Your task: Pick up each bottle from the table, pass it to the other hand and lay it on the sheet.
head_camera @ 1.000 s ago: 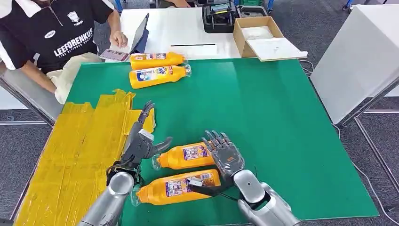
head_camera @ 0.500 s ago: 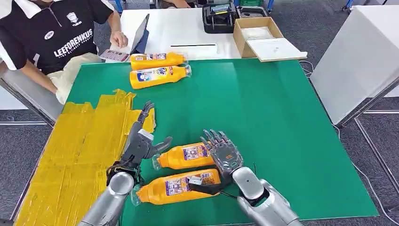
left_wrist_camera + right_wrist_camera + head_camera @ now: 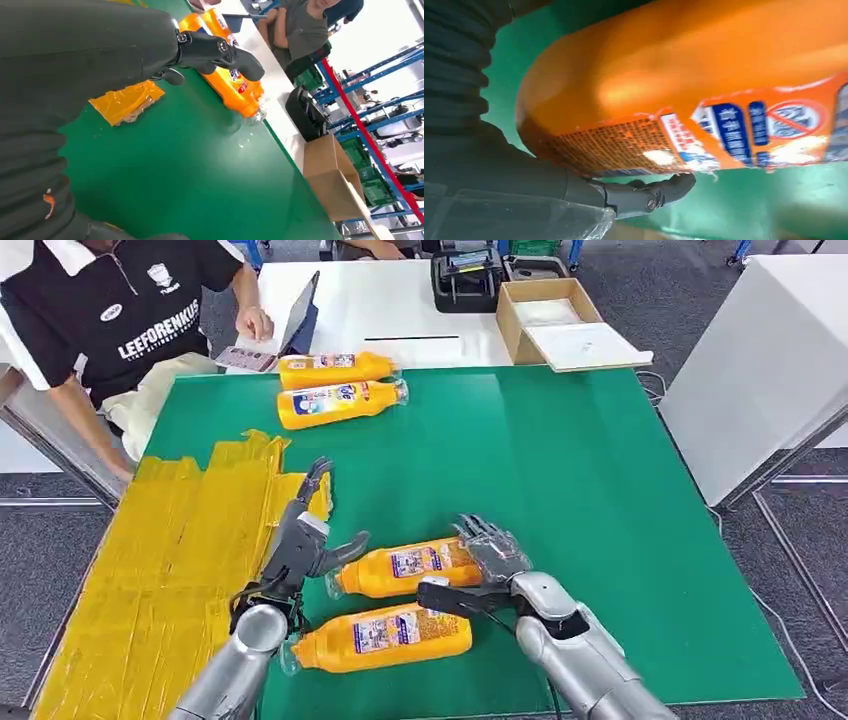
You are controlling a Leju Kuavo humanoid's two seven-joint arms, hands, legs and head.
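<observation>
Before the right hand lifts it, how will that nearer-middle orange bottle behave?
The orange bottle lies on its side on the green mat, so it may roll if nudged. Its glossy skin looks slippery. It seems full, so likely heavy at the base end where the right hand sits.

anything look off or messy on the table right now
The yellow sheet looks patched and wrinkled, its edge ragged against the green mat. All four orange bottles lie on their sides; nothing appears spilled.

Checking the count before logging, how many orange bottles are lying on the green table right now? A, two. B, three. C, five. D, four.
D: two bottles lie side by side at the far edge near the person, and two more lie near the robot's hands on the green table.
</observation>
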